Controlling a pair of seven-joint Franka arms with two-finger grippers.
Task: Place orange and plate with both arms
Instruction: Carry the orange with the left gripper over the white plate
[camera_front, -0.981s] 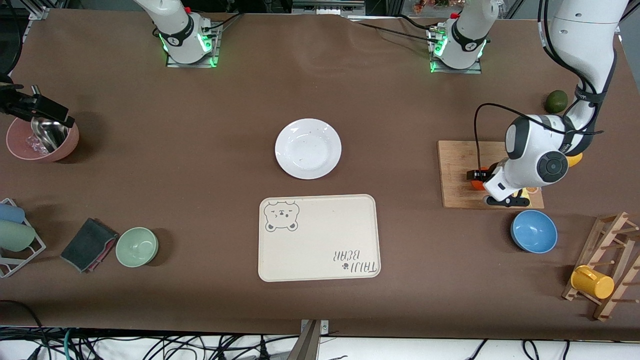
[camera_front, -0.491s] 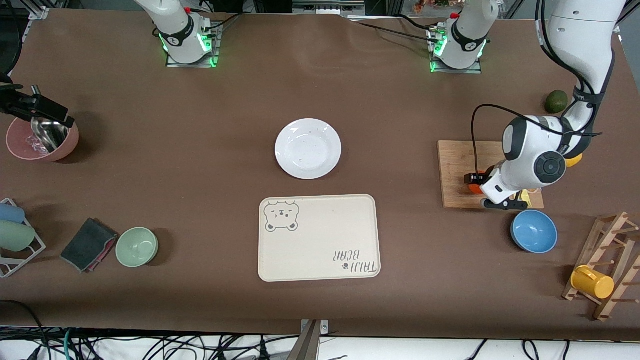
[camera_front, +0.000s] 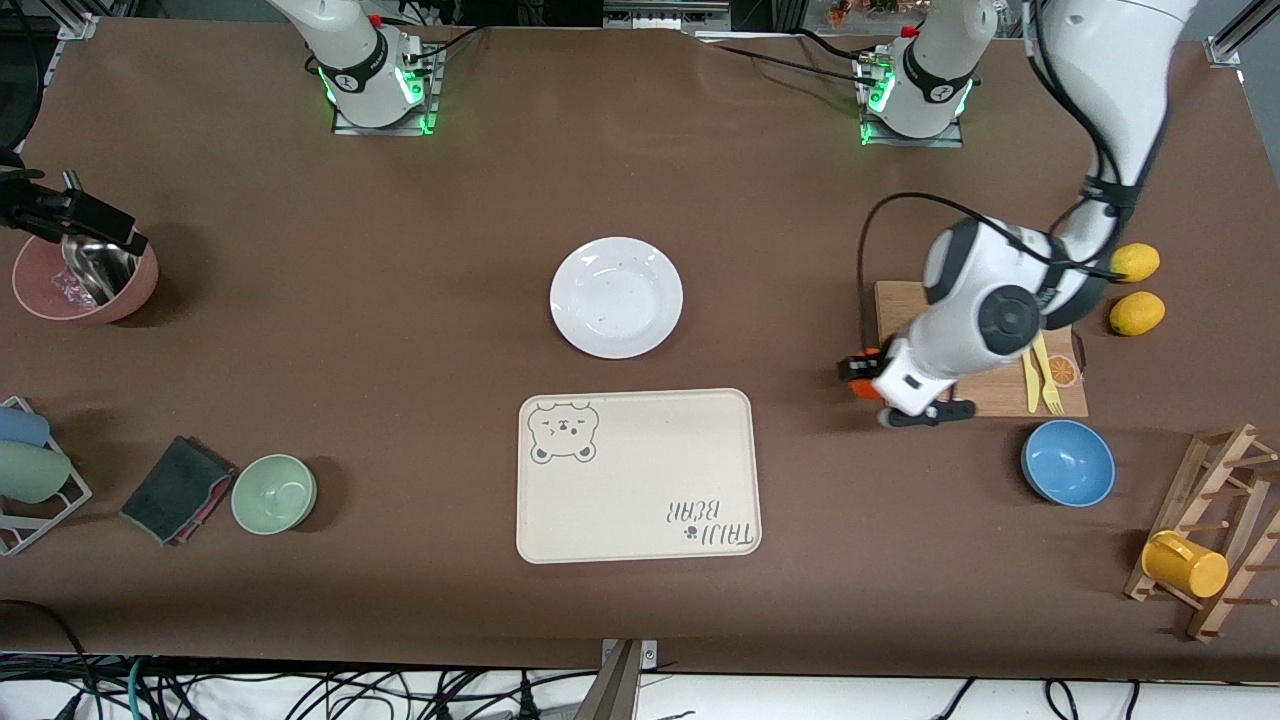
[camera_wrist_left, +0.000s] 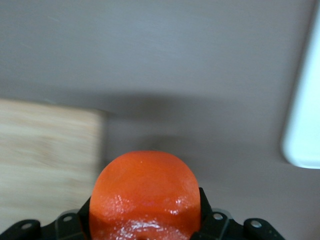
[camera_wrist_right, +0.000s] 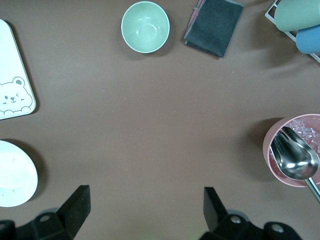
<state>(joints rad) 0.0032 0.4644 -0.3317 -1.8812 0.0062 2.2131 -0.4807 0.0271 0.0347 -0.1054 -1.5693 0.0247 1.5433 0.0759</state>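
My own left wrist covers most of the orange (camera_front: 866, 372) in the front view, and part of the wooden board (camera_front: 985, 390) too. In my left wrist view the lower part of the orange (camera_wrist_left: 145, 192) is cut off, and the board (camera_wrist_left: 47, 160) beside it looks blurred.

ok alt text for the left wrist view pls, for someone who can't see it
The left gripper holds a small, round, bright orange-red fruit above the brown table. The edge of a light wooden cutting board shows beside it, and the rounded corner of a cream rectangular tray at the frame's edge.
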